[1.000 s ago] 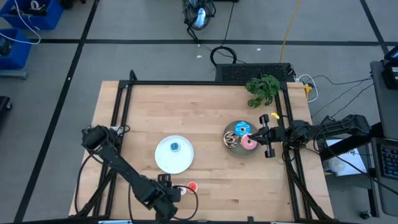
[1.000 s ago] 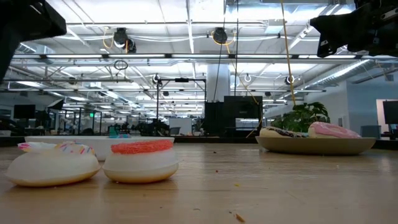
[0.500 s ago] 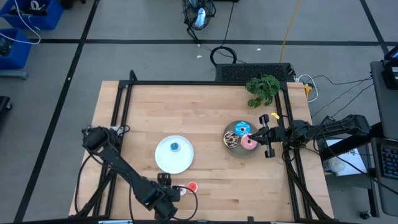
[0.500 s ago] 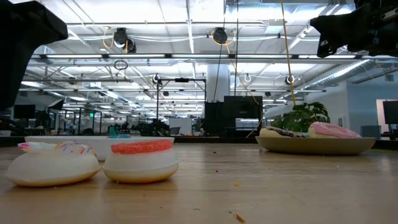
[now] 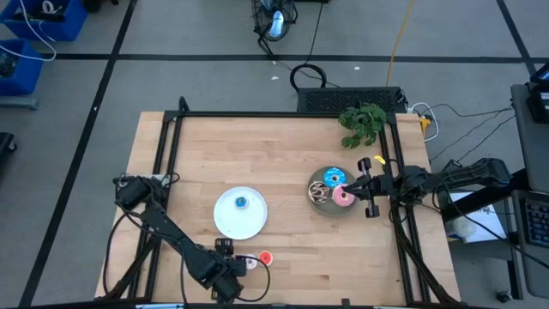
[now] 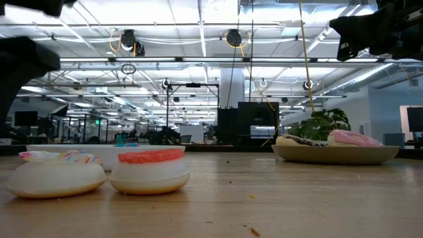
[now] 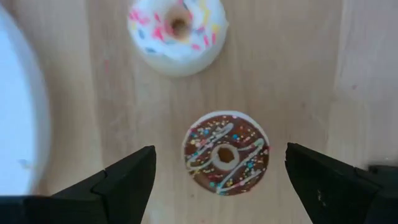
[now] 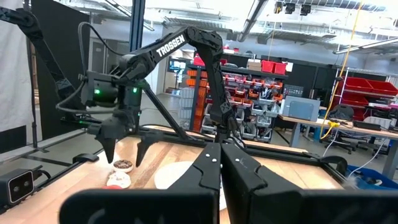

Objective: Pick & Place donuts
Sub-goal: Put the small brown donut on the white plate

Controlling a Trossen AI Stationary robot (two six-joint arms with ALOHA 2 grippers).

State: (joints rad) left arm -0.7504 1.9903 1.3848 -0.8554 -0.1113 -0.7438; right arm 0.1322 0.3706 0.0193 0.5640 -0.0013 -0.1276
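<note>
Between open left gripper [image 7: 214, 180] fingers: brown donut [image 7: 226, 153].

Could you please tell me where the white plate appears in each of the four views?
High view: white plate, left of centre.
Low view: plate, a low white band at left.
Left wrist view: plate, blurred at one edge.
Right wrist view: plate, a pale oval.
Landmark: the open left gripper beside it.
</note>
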